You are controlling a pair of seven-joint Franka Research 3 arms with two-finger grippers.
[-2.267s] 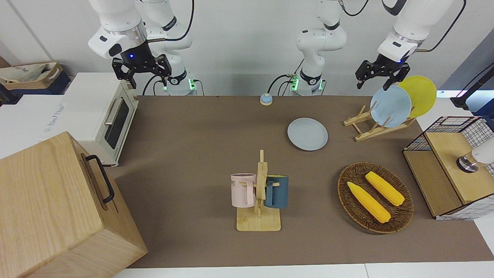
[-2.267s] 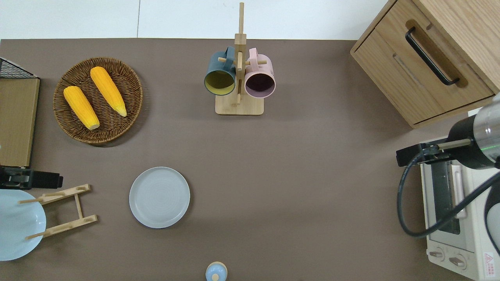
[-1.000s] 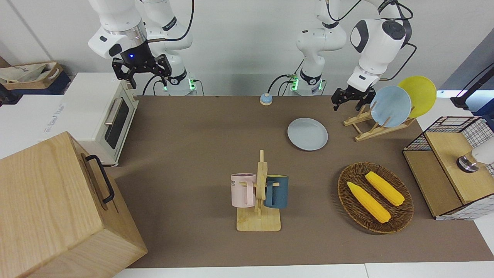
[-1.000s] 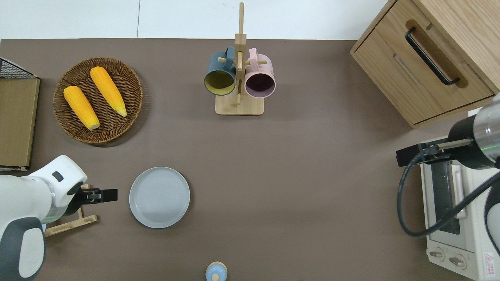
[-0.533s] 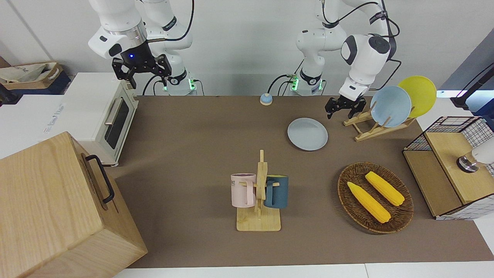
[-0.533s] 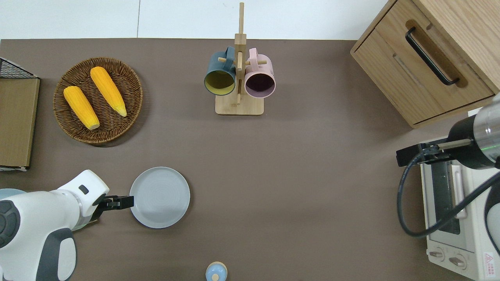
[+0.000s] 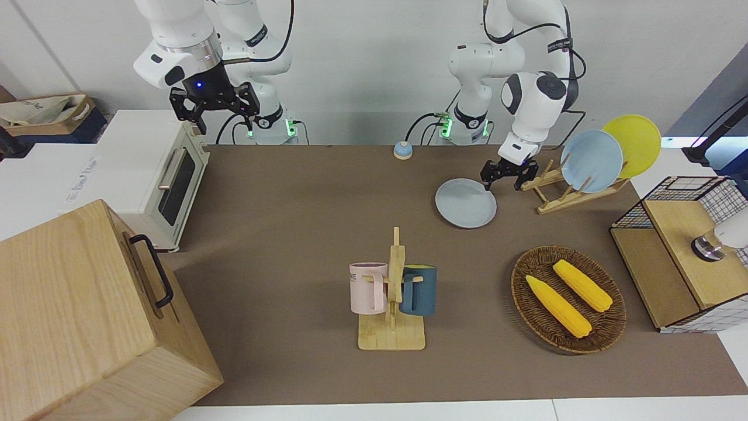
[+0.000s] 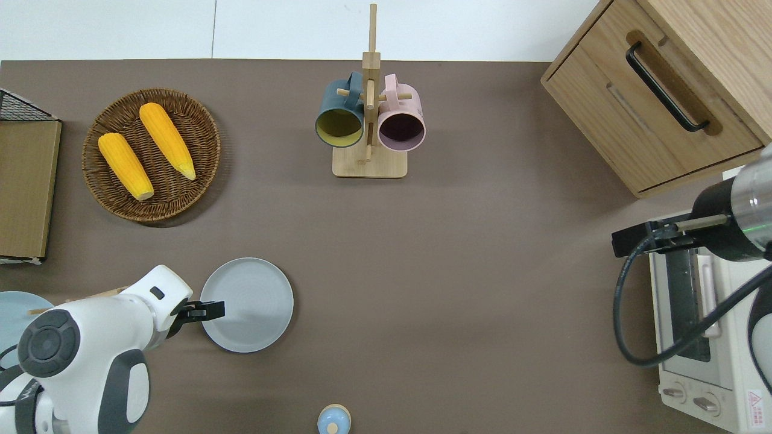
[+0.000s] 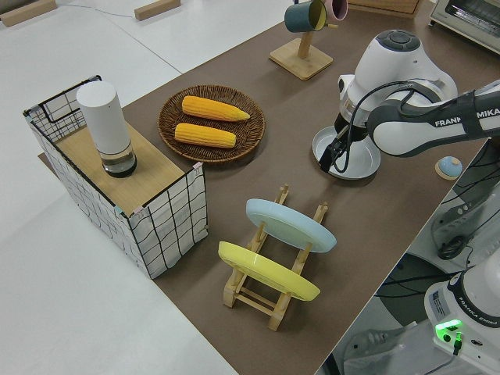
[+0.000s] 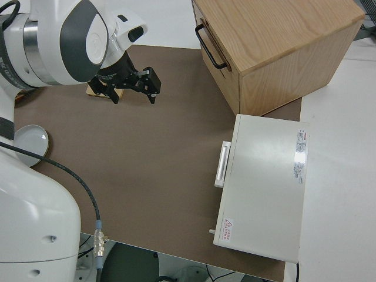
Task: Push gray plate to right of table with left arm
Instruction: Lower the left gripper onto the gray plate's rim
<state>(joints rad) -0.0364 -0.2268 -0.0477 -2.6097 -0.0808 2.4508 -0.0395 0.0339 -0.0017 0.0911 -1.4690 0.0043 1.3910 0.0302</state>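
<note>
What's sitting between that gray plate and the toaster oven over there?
Nothing: in the overhead view only bare brown table lies between the gray plate and the toaster oven.

So the left hand [image 7: 502, 179] swung down from up by the plate rack [image 7: 570, 188]. It ended up low at the gray plate [image 7: 465, 203]'s rim.

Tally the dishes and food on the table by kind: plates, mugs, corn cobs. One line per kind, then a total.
Plates: 3 – gray plate flat on the table, blue plate and yellow plate in the wooden rack
Mugs: 2 – pink mug and dark blue mug on the mug stand
Corn cobs: 2 – corn and in the wicker basket
Total: 7
</note>
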